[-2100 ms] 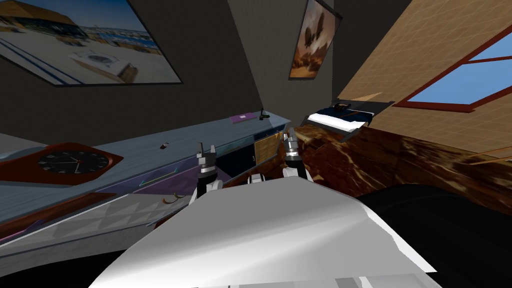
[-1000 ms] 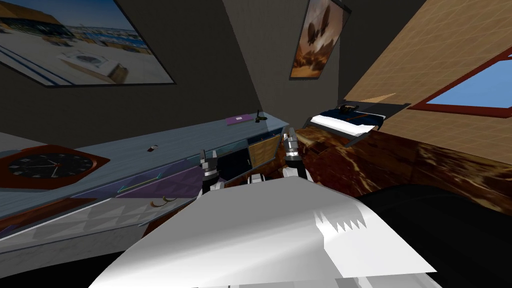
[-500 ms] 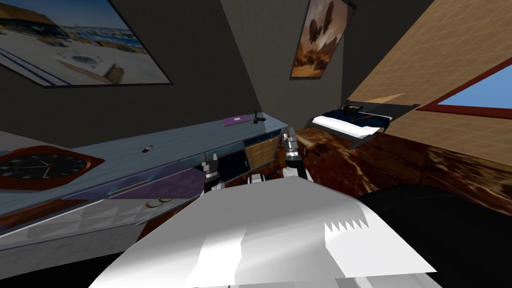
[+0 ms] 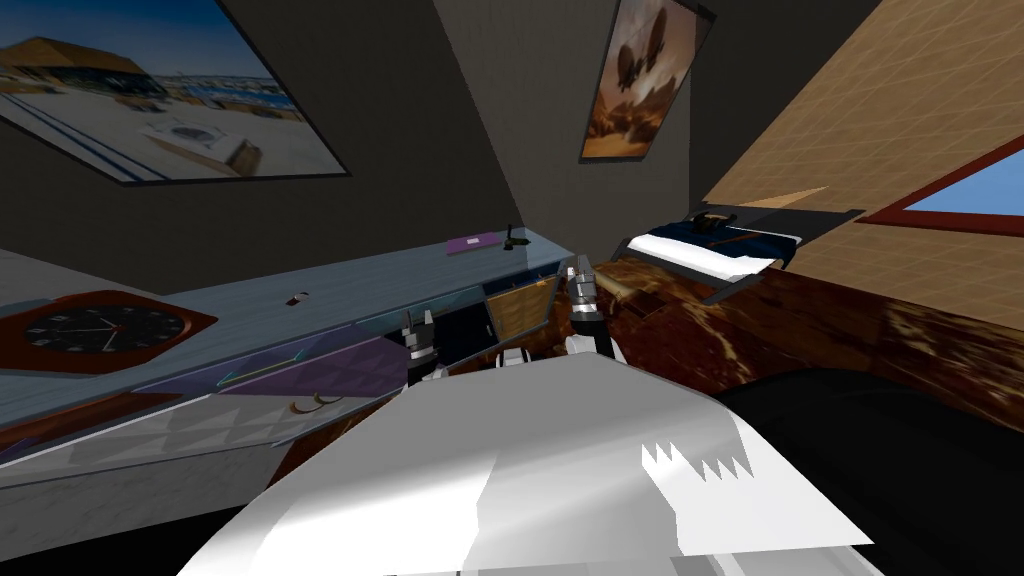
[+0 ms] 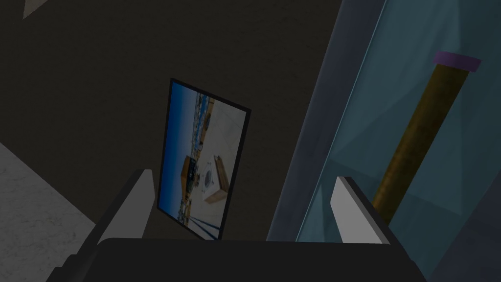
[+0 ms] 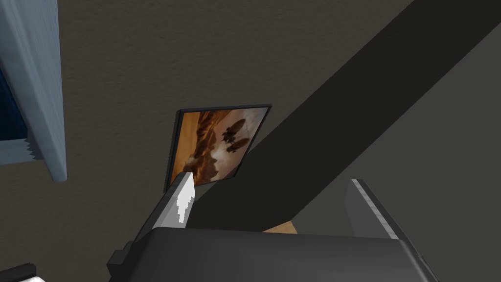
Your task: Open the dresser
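Note:
The long dresser [image 4: 330, 290] with a blue-grey top runs along the dark wall on my left. Its front shows purple, dark blue and wood-coloured panels. My left gripper [image 4: 418, 325] is open and held close in front of the dark blue panel. In the left wrist view a teal front panel [image 5: 372, 122] carries a brown bar handle [image 5: 421, 137] with a purple cap. That handle lies just beyond one finger [image 5: 354, 213] of the left gripper [image 5: 242, 208], not between the two. My right gripper [image 4: 580, 270] is open beside the dresser's far end [image 6: 34, 88], with nothing held in the right gripper [image 6: 274, 205].
A red-framed clock [image 4: 100, 328], a purple book [image 4: 475, 242] and two small objects lie on the dresser top. A bed [image 4: 710, 250] stands at the back right on the brown marbled floor [image 4: 800, 330]. A window [image 4: 960, 195] is in the right wall.
My left gripper has sunk lower and come nearer to the dresser's front. My body has moved slightly forward, shifting the room's sides outward in my head view. The right gripper has barely moved.

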